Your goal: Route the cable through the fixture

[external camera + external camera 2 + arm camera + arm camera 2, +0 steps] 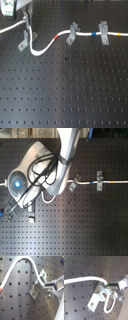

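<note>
The white cable [41, 49] runs from the first exterior view's left edge to my gripper [26, 19], then loops down and right. Its red band [56, 37] lies before the middle clip. Farther right are its blue band [94, 34] and yellow band [117, 34]. The fixture [24, 41], a grey slotted post on a long foot, stands just below the gripper. In both wrist views the gripper [47, 285] [112, 285] is shut on the cable [25, 259] [81, 280] right at the fixture's post [37, 287] [97, 299]. I cannot tell whether the cable sits in the slot.
A shorter slanted grey clip [72, 33] and a squarish grey clip [103, 32] stand to the right with the cable through them, and show in the second exterior view [73, 183] [99, 180]. The arm [62, 163] and base [17, 183] cover the second exterior view's left. The black perforated board [70, 90] lies under everything.
</note>
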Robot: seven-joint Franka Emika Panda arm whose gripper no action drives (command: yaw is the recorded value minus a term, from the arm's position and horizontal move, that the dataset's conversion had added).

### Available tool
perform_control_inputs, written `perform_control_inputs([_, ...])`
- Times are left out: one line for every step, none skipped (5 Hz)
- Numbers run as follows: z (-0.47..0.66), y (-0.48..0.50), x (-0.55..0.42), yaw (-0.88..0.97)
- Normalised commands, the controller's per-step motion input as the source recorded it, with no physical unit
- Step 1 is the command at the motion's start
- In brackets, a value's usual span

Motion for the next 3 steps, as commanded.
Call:
perform_control_inputs([0.01, 0.064, -0.263, 0.07])
perform_control_inputs([0.37, 0.008, -0.201, -0.02])
perform_control_inputs([0.46, -0.047, -0.388, -0.29])
